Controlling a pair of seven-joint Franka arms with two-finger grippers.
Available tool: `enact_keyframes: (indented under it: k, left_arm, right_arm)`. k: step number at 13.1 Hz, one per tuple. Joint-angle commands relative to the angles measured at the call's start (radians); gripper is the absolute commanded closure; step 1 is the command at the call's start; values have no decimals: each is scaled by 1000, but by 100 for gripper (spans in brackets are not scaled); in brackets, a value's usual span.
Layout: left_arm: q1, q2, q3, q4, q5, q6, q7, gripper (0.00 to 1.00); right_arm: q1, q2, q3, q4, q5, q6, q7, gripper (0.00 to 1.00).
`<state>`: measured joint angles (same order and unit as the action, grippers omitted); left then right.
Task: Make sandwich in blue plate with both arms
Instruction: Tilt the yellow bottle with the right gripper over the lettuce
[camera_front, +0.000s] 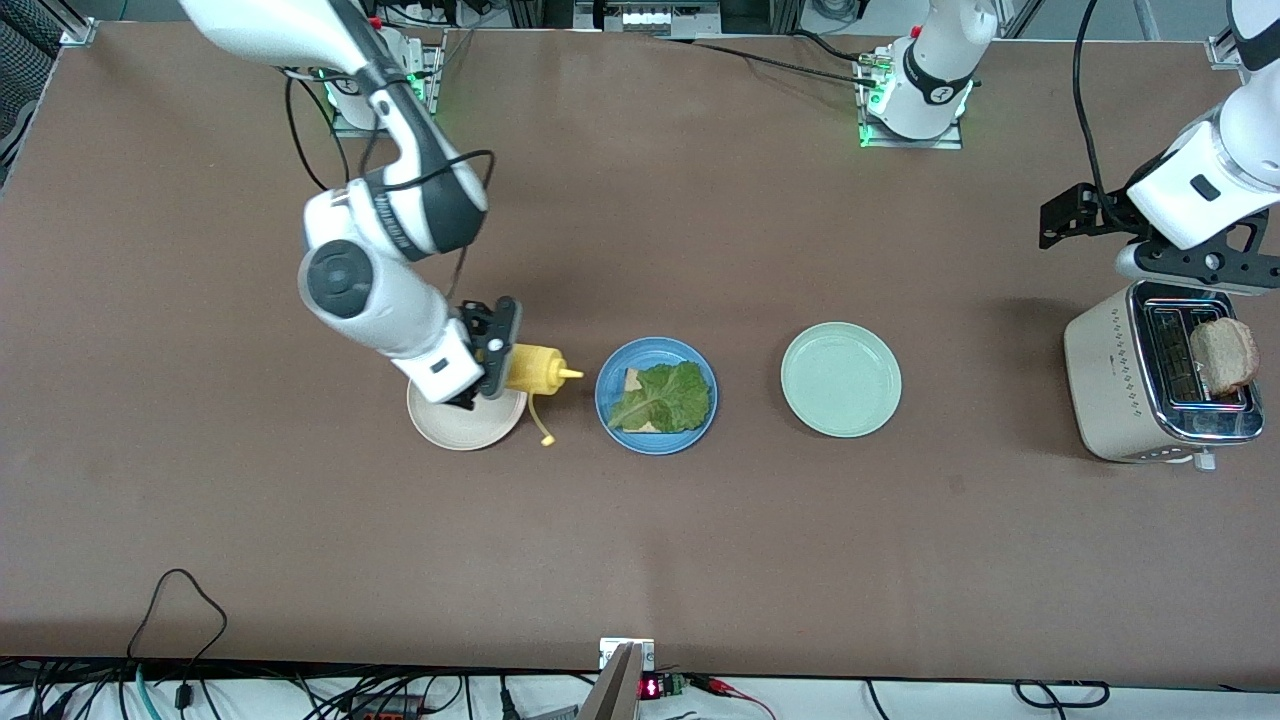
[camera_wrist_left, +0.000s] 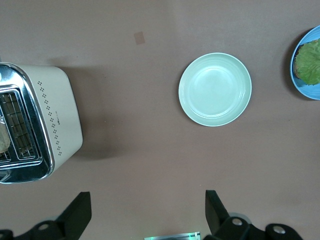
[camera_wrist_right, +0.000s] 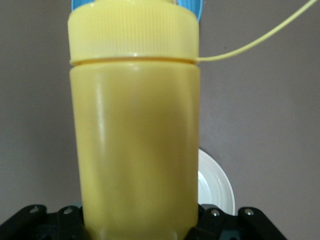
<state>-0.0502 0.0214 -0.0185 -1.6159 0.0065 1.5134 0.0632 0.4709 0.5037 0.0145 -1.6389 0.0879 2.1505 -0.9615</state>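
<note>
The round medium-blue plastic plate (camera_front: 656, 395) on the brown desk (camera_front: 640, 540) holds toast (camera_front: 632, 380) under crinkly lettuce (camera_front: 662, 397). Beside it, the right end effector (camera_front: 497, 352) clamps a yellow squeeze bottle (camera_front: 537, 369) over a beige plate (camera_front: 466, 418). The left end effector (camera_wrist_left: 145, 212), fingers spread and empty, hovers near the toaster (camera_front: 1160, 385).

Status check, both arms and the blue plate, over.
Right gripper holds yellow bottle over cream plate. Left gripper open, waiting above toaster. Blue plate: bread, lettuce.

Brown table (camera_front: 640, 540) with three plates and a toaster

A cream plate (camera_front: 455, 425), a blue plate (camera_front: 607, 400) and a pale green plate (camera_front: 841, 379) are set in a row; the toaster (camera_front: 1110, 385) is stood at the left arm's end, well apart from the green plate.
</note>
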Motion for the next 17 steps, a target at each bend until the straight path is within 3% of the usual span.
enact_keyframes:
  k: [1,4,8,10,13,17]
  left_arm:
    - [4,3,-5,13,7,-12,-3,0]
    - [4,3,-5,13,7,-13,-5,0]
    - [4,3,-5,14,7,-12,-5,0]
    - [4,3,-5,13,7,-12,-5,0]
    - [4,3,-5,13,7,-12,-5,0]
    - [4,3,-5,13,7,-10,-5,0]
  right_arm:
    - [72,47,-16,2,-91,72,110,100]
    - [101,79,-16,2,-177,104,187,100]
    - [66,82,-15,2,-172,111,182,100]
    - [0,58,-2,-1,-171,98,149,100]
    - [-115,-13,68,-24,-165,42,95,100]
    - [-282,-118,93,-29,-21,-116,-187,100]
